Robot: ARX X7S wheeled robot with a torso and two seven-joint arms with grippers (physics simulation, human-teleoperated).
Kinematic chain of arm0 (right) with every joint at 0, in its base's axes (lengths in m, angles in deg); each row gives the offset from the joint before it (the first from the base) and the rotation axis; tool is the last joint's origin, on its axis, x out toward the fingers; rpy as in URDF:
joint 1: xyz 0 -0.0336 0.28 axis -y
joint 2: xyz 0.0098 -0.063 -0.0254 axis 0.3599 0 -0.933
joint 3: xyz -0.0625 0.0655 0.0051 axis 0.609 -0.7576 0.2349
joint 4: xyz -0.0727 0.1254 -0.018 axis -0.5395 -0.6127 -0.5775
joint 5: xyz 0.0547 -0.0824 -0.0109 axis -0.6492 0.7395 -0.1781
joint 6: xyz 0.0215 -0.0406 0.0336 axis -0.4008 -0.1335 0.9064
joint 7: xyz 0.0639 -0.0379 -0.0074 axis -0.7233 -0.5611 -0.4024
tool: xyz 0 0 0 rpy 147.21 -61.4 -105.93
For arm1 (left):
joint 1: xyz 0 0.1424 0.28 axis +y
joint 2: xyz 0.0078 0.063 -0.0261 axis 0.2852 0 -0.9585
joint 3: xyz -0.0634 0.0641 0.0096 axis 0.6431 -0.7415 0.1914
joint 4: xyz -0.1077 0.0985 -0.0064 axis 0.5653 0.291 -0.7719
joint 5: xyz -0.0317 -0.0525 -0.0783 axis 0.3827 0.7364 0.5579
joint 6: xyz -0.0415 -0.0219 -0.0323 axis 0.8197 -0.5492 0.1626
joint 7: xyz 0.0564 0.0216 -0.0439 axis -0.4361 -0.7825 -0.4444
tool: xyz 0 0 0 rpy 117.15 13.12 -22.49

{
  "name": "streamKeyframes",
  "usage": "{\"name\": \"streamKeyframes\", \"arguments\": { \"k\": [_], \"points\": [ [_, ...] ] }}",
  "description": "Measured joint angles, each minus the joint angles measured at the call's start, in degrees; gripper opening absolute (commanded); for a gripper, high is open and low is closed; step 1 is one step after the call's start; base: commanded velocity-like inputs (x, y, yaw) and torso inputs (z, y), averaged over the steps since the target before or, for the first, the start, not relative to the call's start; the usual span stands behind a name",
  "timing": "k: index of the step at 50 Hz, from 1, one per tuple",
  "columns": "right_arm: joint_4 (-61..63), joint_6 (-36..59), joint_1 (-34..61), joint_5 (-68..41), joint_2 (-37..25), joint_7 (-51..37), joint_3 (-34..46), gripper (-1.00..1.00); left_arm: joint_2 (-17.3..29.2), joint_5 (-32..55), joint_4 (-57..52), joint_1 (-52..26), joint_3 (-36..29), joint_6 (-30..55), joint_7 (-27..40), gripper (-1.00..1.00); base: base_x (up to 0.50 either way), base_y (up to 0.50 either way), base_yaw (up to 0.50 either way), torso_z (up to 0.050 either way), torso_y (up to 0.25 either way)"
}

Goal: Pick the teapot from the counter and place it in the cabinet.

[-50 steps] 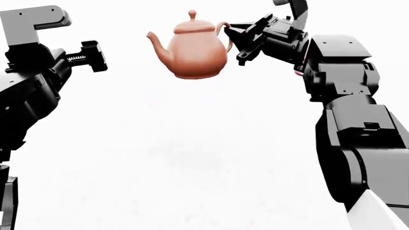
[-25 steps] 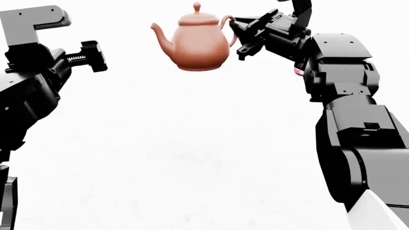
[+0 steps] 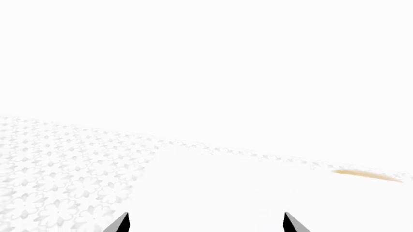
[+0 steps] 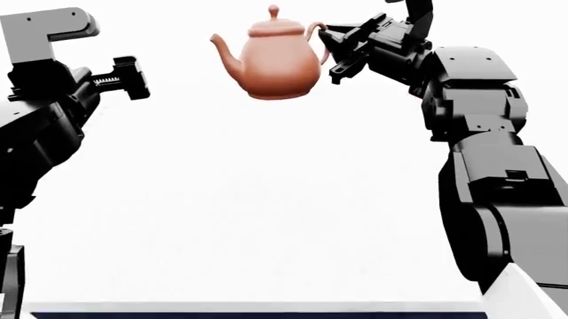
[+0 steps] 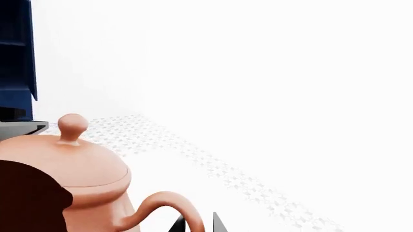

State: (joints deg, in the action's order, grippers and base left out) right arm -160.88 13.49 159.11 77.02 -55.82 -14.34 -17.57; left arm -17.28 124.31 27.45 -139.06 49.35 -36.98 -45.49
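The black right gripper (image 4: 336,48) pinches the looped handle of the round-bellied terracotta clay teapot (image 4: 271,61), holding it upright, clear above the broad white marble-like counter (image 4: 266,219). The black left gripper (image 4: 124,78) hangs well apart, its fingertips (image 3: 121,222) spread, holding nothing.

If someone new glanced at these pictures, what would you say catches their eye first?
The terracotta teapot stands out most: it hangs in the air at the top centre of the head view, held by its looped handle in the right pincer against the plain white counter. The left pincer sits idle at the far left, holding nothing. In the right wrist view, a strip of the dark navy cabinet shows beyond the teapot's knobbed lid.
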Motion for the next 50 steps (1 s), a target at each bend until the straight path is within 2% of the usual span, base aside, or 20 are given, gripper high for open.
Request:
{"name": "streamKeyframes", "arguments": {
  "k": [12,20,50],
  "points": [
    [0.0,0.28,0.02,-0.07,0.02,0.18,0.05,-1.0,0.08,0.03,-0.01,-0.01,-0.01,0.0,0.05,1.0,0.28,0.38,0.0,0.0,0.0],
    [0.0,0.4,0.02,-0.26,0.13,0.29,-0.16,-1.0,0.18,-0.11,0.13,-0.06,-0.07,-0.07,0.02,1.0,0.02,0.02,0.04,0.0,0.0],
    [0.0,-0.31,0.01,-0.14,0.12,1.47,-1.12,-1.0,0.17,0.07,0.09,-0.06,-0.2,-0.13,0.1,1.0,0.0,0.01,0.5,0.0,0.0]
  ]
}}
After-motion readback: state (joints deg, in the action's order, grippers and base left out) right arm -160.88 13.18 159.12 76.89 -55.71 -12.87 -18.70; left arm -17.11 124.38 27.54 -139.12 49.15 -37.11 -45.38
